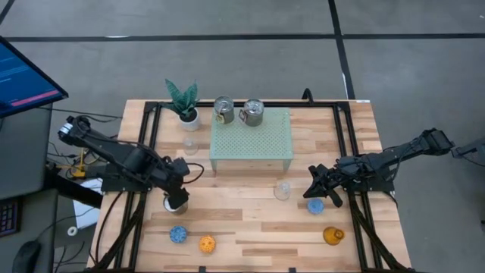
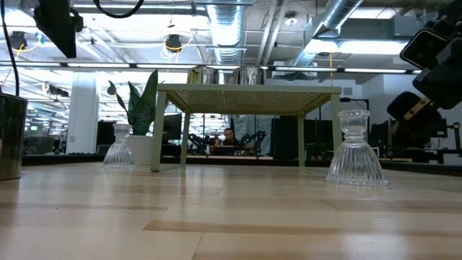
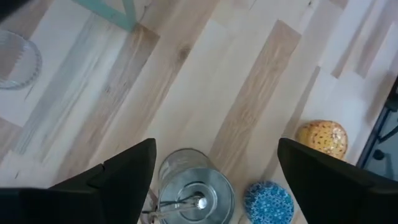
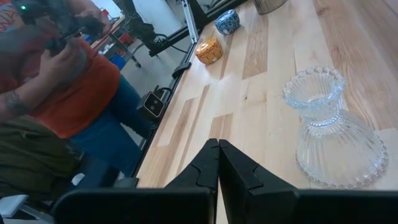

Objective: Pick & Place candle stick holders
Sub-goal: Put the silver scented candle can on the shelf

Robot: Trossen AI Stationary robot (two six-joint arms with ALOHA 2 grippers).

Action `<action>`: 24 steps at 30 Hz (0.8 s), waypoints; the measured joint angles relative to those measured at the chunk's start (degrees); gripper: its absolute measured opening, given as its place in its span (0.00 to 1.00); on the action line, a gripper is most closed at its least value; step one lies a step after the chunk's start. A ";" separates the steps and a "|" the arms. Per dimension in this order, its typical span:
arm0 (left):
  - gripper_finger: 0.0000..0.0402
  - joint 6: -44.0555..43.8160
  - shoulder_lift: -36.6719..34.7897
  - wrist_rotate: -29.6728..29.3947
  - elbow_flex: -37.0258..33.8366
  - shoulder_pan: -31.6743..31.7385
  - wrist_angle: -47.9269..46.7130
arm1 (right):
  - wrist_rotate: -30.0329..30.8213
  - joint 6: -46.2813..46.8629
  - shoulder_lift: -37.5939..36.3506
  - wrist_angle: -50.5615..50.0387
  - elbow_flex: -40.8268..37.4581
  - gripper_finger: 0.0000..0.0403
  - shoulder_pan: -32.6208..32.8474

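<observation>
While two silver holders already stand on the pale green perforated stand, the step in hand appears to be the pick of a third silver holder near the table's front left. The left gripper hangs directly above it with fingers spread wide, one to each side, gripping nothing. The right gripper waits with its fingers pressed together and empty, near a clear glass holder and a blue holder. Judged from this, the next move calls for a straight descent until the fingers bracket the holder's wall, then a firm closure; the smooth metal may slip if gripped off-centre.
</observation>
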 joint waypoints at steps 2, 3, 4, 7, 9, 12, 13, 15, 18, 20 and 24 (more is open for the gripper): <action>0.85 -0.76 -0.60 -0.02 0.00 0.02 -0.02 | 0.01 0.00 0.01 -0.02 0.00 0.00 0.00; 0.87 -0.85 -0.95 -0.03 0.00 0.02 -0.03 | 0.01 0.00 0.00 -0.01 0.00 0.00 0.00; 0.88 -1.01 -1.16 -0.03 0.00 0.00 -0.23 | 0.01 0.00 0.02 -0.03 0.00 0.00 0.00; 0.96 -2.71 -1.37 -0.03 0.00 0.00 -1.61 | 0.01 0.00 0.02 -0.03 0.00 0.00 0.00; 0.98 -3.67 -1.37 0.09 0.00 0.00 -2.71 | 0.00 0.00 0.00 -0.01 0.00 0.00 0.00; 0.98 -3.83 -1.37 1.66 0.00 0.00 -3.57 | 0.01 0.00 0.00 -0.03 0.00 0.00 0.00; 0.99 -3.84 -1.37 1.71 0.00 0.00 -4.54 | 0.01 0.00 0.00 -0.03 0.00 0.00 0.00; 0.99 -3.82 -1.37 1.78 0.00 0.00 -6.79 | 0.01 0.00 0.00 -0.01 0.00 0.00 0.00; 0.99 -4.35 -1.37 2.82 0.00 0.01 -9.38 | 0.01 0.00 0.01 -0.01 0.00 0.00 0.00; 0.99 -5.88 -1.37 3.85 0.00 0.01 -10.74 | 0.01 0.00 0.00 -0.03 0.00 0.00 0.00; 0.99 -9.64 -1.37 7.04 0.00 0.00 -14.76 | 0.01 0.00 0.02 -0.03 0.00 0.00 0.00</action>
